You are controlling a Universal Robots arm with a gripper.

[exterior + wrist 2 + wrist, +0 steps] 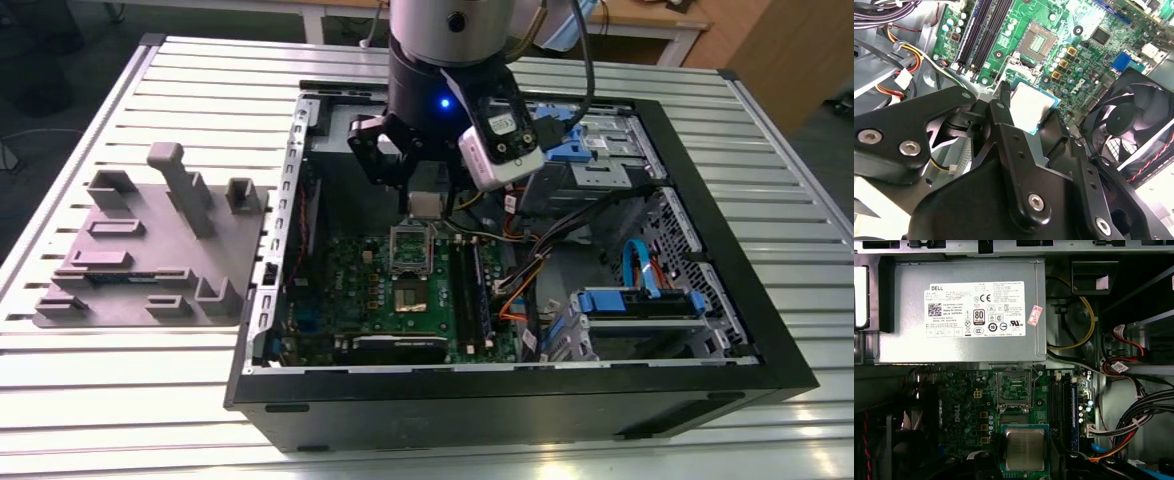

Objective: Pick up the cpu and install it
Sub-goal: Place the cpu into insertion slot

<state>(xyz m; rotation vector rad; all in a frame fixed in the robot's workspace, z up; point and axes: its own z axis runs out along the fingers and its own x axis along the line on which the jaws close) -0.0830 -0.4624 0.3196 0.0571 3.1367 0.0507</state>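
My gripper hangs inside the open computer case, over the green motherboard. It is shut on the cpu, a flat square chip with a silver top and a thin blue-green rim, held by its edges between the black fingers. In the first wrist view the cpu hovers just beside the open empty socket, apart from it. The exterior view shows the socket a little below the held chip, and the second wrist view shows the socket beyond the chip.
A large grey box with a white label lies along the far side of the socket. A black fan, memory slots and cable bundles crowd the board. A grey moulded plate with upright blocks lies on the slatted table at the exterior view's left.
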